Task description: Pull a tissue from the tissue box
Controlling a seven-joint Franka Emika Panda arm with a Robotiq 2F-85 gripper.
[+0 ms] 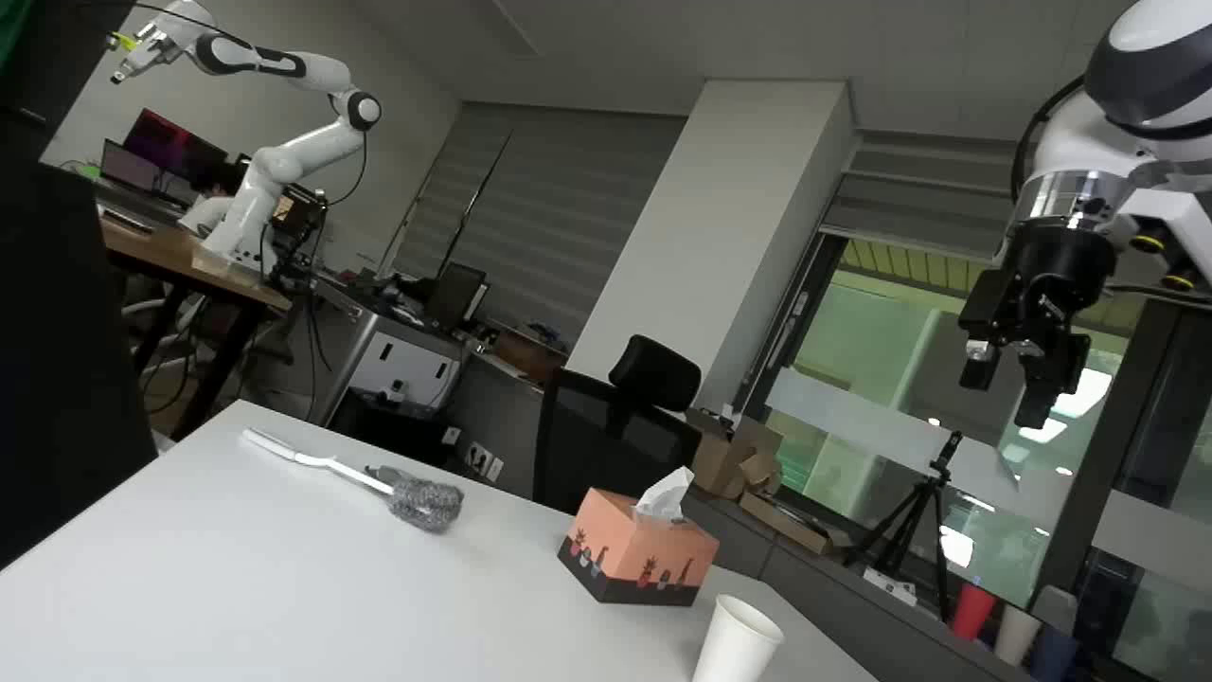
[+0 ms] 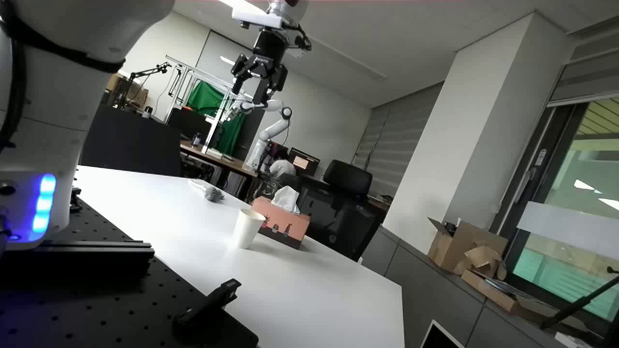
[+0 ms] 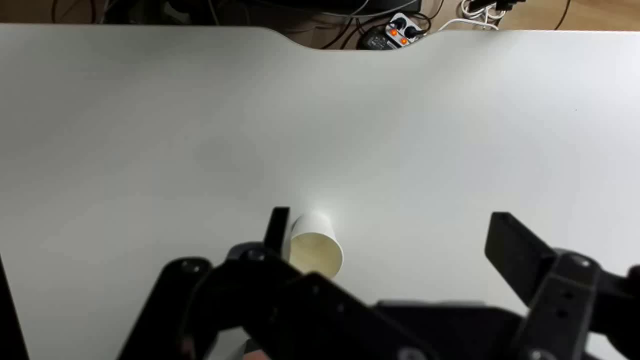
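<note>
Table (image 1: 379,606), tissue (image 1: 666,496) apparently in box (image 1: 658,559), gripper (image 1: 1006,398) aloft

In an exterior view, a flat white tabletop (image 1: 284,587) across the lower left and middle of the frame. Left of the middle, lying down: a brush (image 1: 405,494) with a fluffy grey head and white handle. To the right, low in the frame: an orange-pink tissue box (image 1: 636,549), dark near the bottom. Near it, at the frame's bottom edge: a white cup (image 1: 737,644), mouth up.
</note>
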